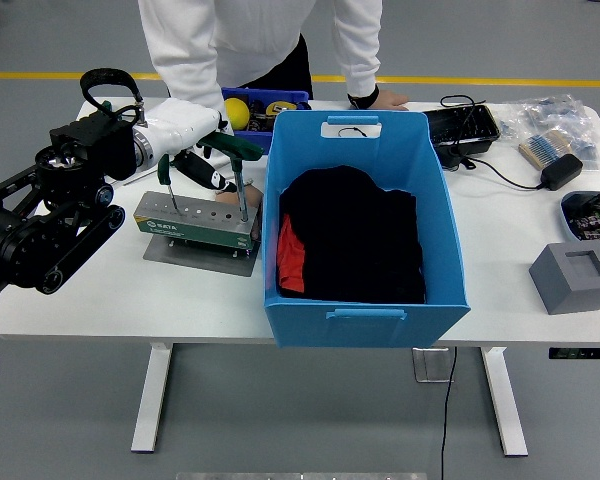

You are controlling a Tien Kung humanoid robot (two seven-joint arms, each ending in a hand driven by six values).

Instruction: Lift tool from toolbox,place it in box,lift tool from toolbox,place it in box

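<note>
Hovering over the toolbox (197, 222), left hand (185, 128) (finger state unclear) could snag the T-handle tool (236, 172) w/ its shaft seated in the rack, tipping it short of the blue box (365, 325).

The black jointed left arm (40, 215) (a looped cable on top) ends in a white hand (185, 130).
</note>
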